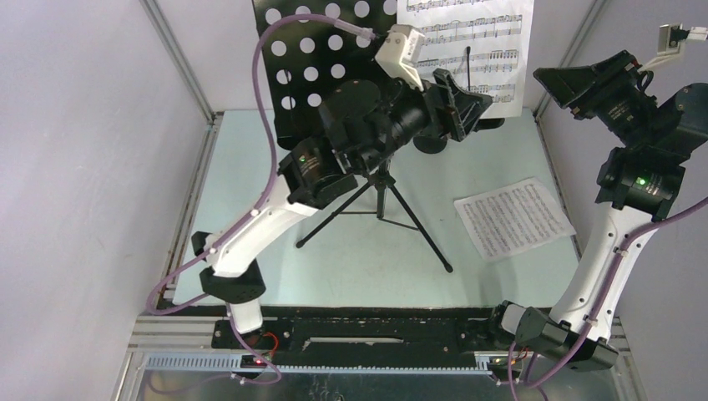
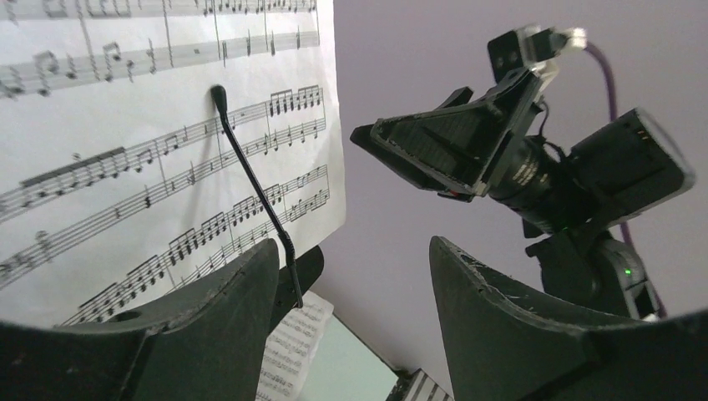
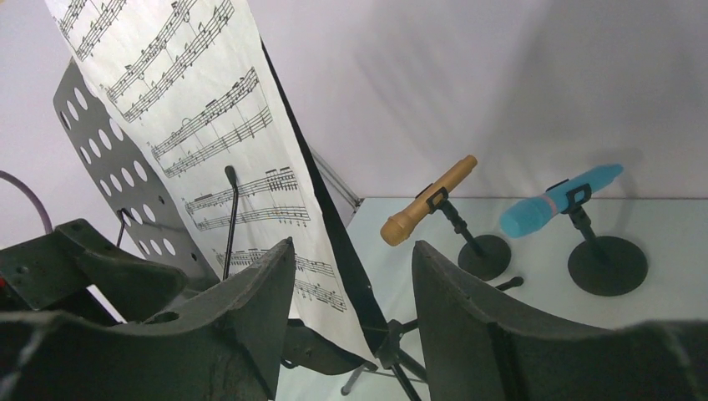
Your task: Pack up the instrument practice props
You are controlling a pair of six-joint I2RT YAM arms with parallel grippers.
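On a pale green table (image 1: 242,167) stands a black tripod music rack with a perforated desk (image 1: 323,57). A white sheet-music page (image 1: 472,42) is propped on it under a thin black retaining wire (image 2: 250,180). A second printed page (image 1: 513,219) lies flat on the table to the rack's right. The left gripper (image 2: 355,251) hangs at the propped page's lower right edge, jaws apart and empty, with the paper just beside one finger. The right gripper (image 3: 352,246), its jaws also apart and empty, faces that page from the right. Beyond the rack, a tan toy microphone (image 3: 427,202) and a light-blue toy microphone (image 3: 559,202) sit tilted, side by side, in two short black round-based clip holders (image 3: 607,265).
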